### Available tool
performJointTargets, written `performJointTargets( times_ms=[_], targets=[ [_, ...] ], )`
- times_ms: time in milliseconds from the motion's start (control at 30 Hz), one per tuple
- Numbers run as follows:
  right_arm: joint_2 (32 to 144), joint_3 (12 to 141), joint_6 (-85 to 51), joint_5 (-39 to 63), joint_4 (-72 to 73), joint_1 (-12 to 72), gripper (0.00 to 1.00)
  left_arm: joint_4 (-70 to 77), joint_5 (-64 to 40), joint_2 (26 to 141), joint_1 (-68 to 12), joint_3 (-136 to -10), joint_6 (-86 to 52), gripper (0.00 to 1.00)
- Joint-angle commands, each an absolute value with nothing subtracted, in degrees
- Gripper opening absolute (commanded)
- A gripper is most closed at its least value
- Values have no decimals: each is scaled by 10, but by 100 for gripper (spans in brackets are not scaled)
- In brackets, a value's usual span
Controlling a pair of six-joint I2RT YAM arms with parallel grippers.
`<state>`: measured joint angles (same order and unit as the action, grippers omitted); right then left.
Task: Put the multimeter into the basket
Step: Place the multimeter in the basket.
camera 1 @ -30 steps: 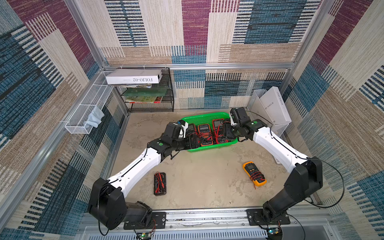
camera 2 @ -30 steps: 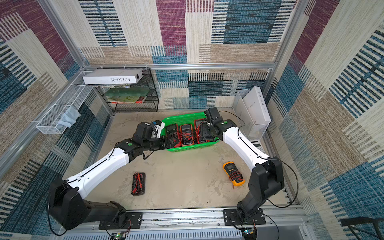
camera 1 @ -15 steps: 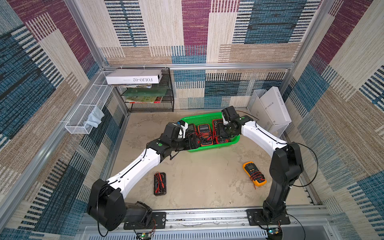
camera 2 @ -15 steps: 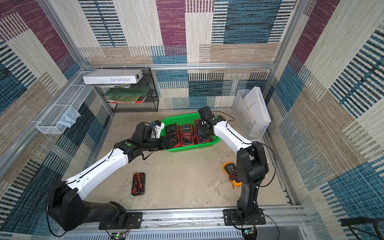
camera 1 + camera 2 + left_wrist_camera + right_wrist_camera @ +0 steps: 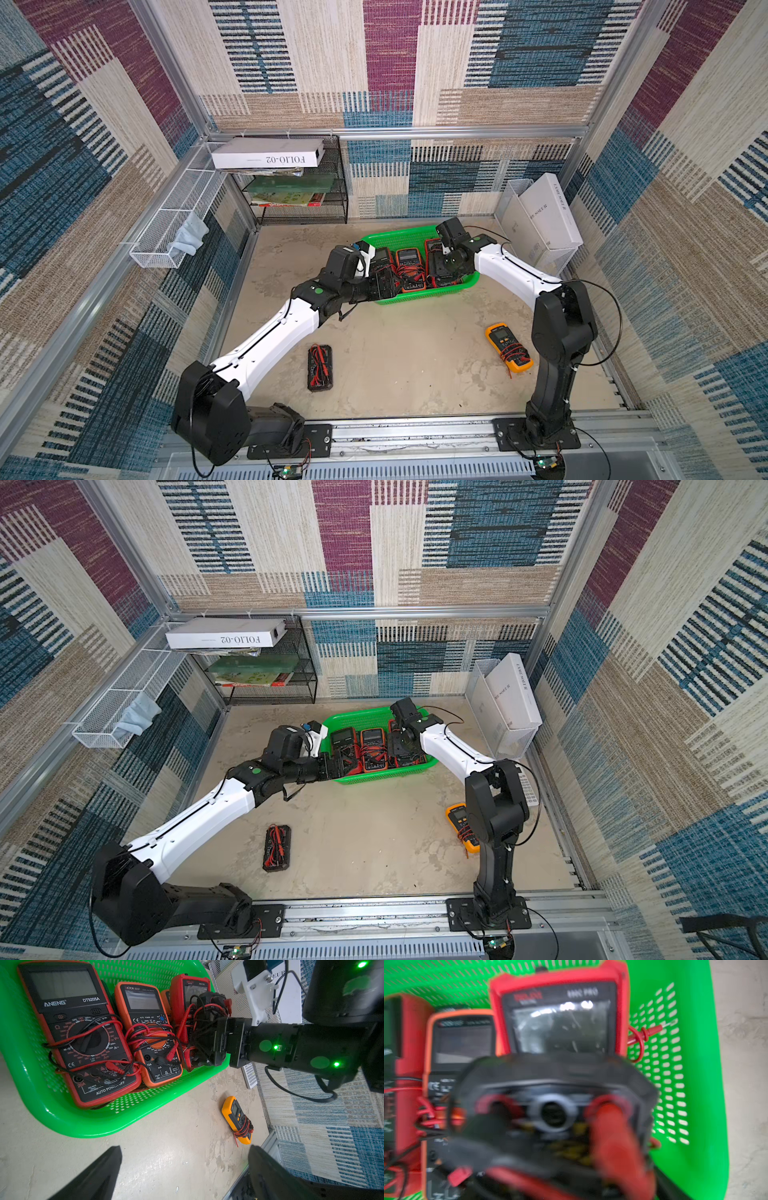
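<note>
Beige tabletop [image 5: 395,353] holds the green basket [image 5: 419,297], left claw [image 5: 185,1148] spread beside it, right claw [image 5: 442,270] over it, grip unclear.

White box [image 5: 268,152] atop black mesh rack [image 5: 338,187]; cloth [image 5: 189,239] in white wire basket [image 5: 183,192]

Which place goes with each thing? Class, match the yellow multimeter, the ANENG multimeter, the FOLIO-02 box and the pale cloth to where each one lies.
Things
1. yellow multimeter
2. ANENG multimeter
3. FOLIO-02 box
4. pale cloth

Places
A. on top of the black mesh rack
B. in the white wire basket
C. in the green basket
D. on the floor, outside any basket

Pairs: 1-D, 2-C, 3-A, 4-B
</note>
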<state>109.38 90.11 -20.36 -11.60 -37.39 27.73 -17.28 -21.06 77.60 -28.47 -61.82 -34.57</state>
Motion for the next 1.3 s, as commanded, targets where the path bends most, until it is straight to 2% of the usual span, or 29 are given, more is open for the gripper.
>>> performJointTargets(
  times_ms=[0, 700, 1000, 1267],
  targets=[
    [1093, 901, -210, -136, -378, 281, 99, -175, -220, 776, -285, -621, -347, 100],
    [1030, 890, -221, -120, -377, 290, 100, -178, -227, 772, -285, -626, -358, 100],
    [959, 848, -235, -121, -370, 289, 100, -181, -231, 762, -285, -625, -358, 100],
    [882, 751, -251, -121, -349, 268, 100, -179, -233, 752, -291, -620, -361, 100]
  ],
)
